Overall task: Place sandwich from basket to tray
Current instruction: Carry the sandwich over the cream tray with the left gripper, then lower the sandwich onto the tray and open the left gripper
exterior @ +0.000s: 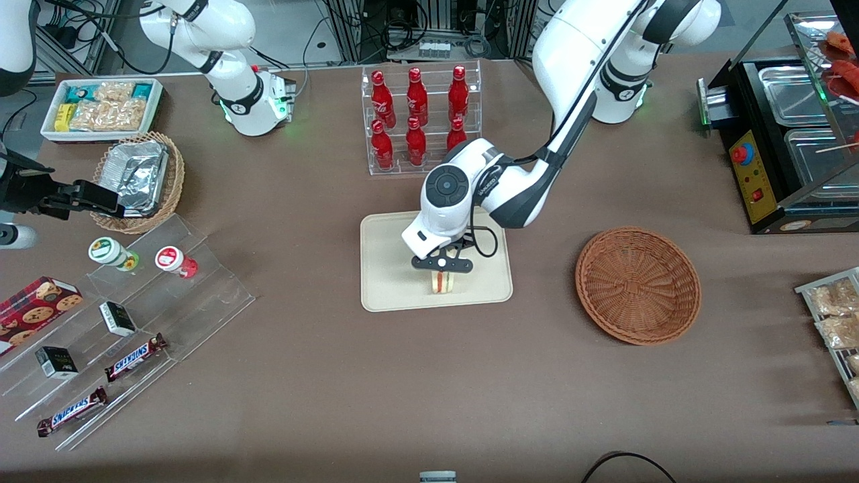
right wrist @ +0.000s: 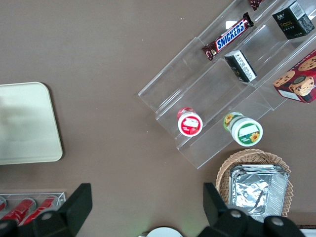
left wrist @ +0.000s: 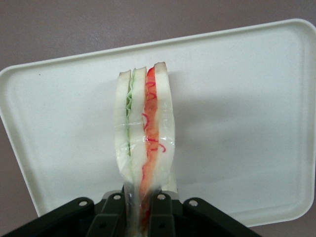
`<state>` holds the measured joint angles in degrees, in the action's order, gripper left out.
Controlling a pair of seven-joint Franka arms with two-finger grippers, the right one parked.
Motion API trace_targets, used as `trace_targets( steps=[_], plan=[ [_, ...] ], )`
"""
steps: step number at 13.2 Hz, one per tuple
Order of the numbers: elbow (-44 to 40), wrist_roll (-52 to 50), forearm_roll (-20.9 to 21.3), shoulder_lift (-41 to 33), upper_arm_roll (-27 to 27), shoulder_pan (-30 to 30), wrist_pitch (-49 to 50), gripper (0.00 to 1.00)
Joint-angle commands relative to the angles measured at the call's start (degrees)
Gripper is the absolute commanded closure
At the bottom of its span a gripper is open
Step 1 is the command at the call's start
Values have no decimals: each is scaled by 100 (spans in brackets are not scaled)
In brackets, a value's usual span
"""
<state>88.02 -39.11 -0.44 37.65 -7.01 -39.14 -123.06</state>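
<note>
The tray (exterior: 386,268) is the landmark: over its middle the gripper (exterior: 442,264) holds the sandwich (exterior: 441,282), its fingers (left wrist: 160,212) closed narrowly on the wrapped wedge. The sandwich is held upright over the tray. The basket (exterior: 637,285) lies beside the tray, toward the working arm's end, and is apart from it.

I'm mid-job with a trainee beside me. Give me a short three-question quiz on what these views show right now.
1. True or false: the basket has no sandwich in it.
2. What is the pincer shut on?
A. a red bottle
B. the sandwich
C. a snack bar
3. Fill in: the pincer hangs above the ____.

Key: 1 true. 2 B; the left wrist view shows the wedge clamped between the fingers. 3 tray; whether the sandwich touches the tray cannot be told.
</note>
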Motion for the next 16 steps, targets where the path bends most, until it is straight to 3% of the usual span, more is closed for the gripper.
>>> trace_targets(
  steps=[1, 7, 8, 9, 10, 16],
  plan=[
    [-189, -97, -79, 199, 42, -137, -68, 100],
    [-145, -712, -62, 322, 33, -330, -209, 98],
    [-145, -712, -62, 365, 33, -357, -209, 64],
    [-145, -643, -36, 383, 42, -357, -209, 10],
    [-145, -625, -27, 383, 33, -357, -201, 0],
    [-189, -712, -35, 86, 59, -313, 44, 0]
  ],
)
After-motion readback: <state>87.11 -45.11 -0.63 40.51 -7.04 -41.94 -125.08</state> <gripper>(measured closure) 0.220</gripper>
